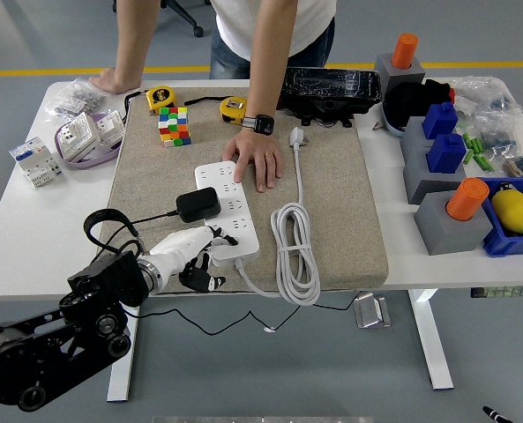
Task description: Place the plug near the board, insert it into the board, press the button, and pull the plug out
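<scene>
1. At the lower left of the frame the left arm (49, 339), black and jointed, comes in from the corner and ends in a white left hand (186, 249) at the mat's near edge.
2. The hand's fingers (210, 233) are loosely spread and hold nothing; the tips lie at the near end of the board, touching it or just short of it, I cannot tell which.
3. A thin black cable (217, 326) sags below the table's near edge.
4. The board (230, 207) is a long white plastic power strip with rows of sockets, lying slantwise on the mat, left of centre.
5. The plug (197, 204), a black rounded block, is seated on the board's left side, its thin cord trailing left.
6. The board's thick white cord (295, 251) lies coiled in long loops just to the right, ending in a white plug head (296, 137) farther up.
7. The mat (349, 211) is a coarse beige rectangle over the white table (32, 238).
8. A person's hand (259, 159), flat with fingers spread, presses on the board's far end; a black watch (259, 124) is on the wrist.
9. At the upper left lie a colourful cube (175, 124) and two yellow tape measures (160, 96).
10. At the far right stand grey blocks (446, 225) topped with orange and blue pieces.
</scene>
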You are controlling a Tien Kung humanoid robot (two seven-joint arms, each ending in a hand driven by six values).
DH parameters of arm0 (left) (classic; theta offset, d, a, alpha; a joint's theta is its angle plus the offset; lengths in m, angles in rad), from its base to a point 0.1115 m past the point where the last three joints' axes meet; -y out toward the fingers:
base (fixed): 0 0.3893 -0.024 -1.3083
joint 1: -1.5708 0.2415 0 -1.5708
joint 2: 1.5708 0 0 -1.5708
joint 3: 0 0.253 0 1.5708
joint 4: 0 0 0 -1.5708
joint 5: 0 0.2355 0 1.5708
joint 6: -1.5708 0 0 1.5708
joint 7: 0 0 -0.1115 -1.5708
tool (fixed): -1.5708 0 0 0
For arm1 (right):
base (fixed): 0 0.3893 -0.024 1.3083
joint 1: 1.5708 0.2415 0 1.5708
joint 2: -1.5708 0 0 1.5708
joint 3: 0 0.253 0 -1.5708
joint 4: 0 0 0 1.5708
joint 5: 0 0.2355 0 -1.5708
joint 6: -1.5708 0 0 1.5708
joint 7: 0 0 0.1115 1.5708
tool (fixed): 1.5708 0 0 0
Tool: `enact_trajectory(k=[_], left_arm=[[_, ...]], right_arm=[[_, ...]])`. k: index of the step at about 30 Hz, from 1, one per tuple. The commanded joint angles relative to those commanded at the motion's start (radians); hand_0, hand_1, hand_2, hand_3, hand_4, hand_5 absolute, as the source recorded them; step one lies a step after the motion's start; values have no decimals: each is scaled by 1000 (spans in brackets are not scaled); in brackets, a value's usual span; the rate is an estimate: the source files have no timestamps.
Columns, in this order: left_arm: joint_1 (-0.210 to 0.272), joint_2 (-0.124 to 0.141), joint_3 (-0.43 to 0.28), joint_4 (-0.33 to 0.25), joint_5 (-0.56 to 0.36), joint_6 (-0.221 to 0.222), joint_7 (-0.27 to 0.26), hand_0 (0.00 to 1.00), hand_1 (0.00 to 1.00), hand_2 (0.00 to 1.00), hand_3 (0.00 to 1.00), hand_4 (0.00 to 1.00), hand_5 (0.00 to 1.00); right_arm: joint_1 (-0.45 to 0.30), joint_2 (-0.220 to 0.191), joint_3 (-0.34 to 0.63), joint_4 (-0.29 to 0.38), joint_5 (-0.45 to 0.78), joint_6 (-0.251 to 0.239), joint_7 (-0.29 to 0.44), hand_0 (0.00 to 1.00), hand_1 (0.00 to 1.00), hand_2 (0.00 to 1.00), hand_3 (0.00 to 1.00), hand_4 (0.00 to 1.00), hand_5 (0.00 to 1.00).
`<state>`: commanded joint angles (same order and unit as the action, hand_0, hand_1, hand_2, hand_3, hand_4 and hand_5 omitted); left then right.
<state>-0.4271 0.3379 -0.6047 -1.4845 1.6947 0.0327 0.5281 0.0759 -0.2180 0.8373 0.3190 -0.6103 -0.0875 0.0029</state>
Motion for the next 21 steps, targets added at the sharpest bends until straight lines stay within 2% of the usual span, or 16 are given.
enact_trajectory(k=[4,8,11,12,17,18,21], left_arm=[[1,0,0,-1,2,3,-5,65,81,160,821,760,2],[8,7,-18,-34,-11,8,-23,64,80,159,820,756,2],[9,13,-34,-60,-25,29,-57,64,80,159,820,756,2],[9,12,-38,-64,-33,35,-68,65,82,162,729,772,2],[9,5,-54,-47,-78,74,-133,65,82,162,729,772,2],[10,4,-54,-44,-83,79,-142,68,78,175,656,546,2],[13,4,-52,-30,-97,98,-171,68,78,175,656,546,2]], right_arm=[[0,1,3,0,0,0,0,600,640,638,552,948,491],[-1,1,7,0,-1,0,0,599,641,638,551,948,491],[-2,0,7,0,-2,0,0,599,641,638,551,948,491],[-2,0,8,0,-2,0,0,599,641,639,551,948,491],[-2,2,8,1,-1,0,1,599,641,639,551,948,491],[-1,1,8,2,-1,0,1,599,640,638,551,948,492],[-1,0,10,6,-5,0,1,599,640,638,551,948,492]])
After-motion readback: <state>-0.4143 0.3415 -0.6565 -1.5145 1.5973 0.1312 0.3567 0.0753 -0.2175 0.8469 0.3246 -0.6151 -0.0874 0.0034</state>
